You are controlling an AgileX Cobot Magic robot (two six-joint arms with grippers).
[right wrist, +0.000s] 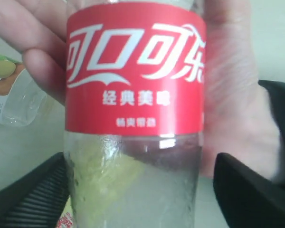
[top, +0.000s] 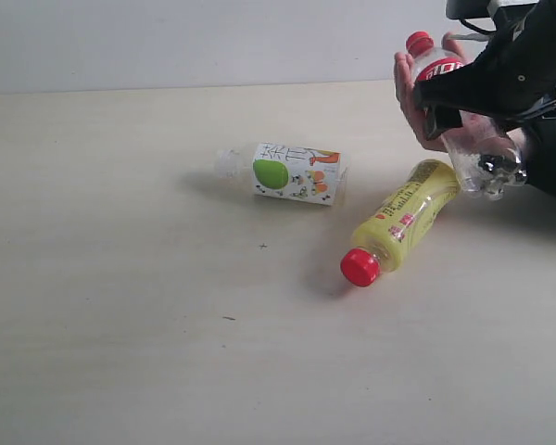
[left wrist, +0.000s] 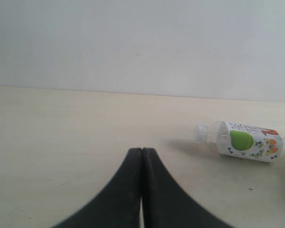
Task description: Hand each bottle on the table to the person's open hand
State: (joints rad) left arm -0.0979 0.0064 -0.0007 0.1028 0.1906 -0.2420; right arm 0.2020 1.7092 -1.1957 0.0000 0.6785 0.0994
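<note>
Clear glossy plastic btl [right wrist: 133,118]; matt pale wood-grain table [top: 120,324].

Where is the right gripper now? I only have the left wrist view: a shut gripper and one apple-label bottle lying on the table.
Observer: The right gripper is raised at the person's hand, its jaws on either side of the clear red-cap bottle.
Operator: Is it clamped on it?
Observer: No. The right wrist view shows a gap between the bottle and one side of the gripper, and the hand sits right behind the bottle.
Operator: Any other bottles on the table?
Observer: A yellow bottle with a red cap lies on the table just below that hand, to the right of your apple-label bottle in the exterior view.
</note>
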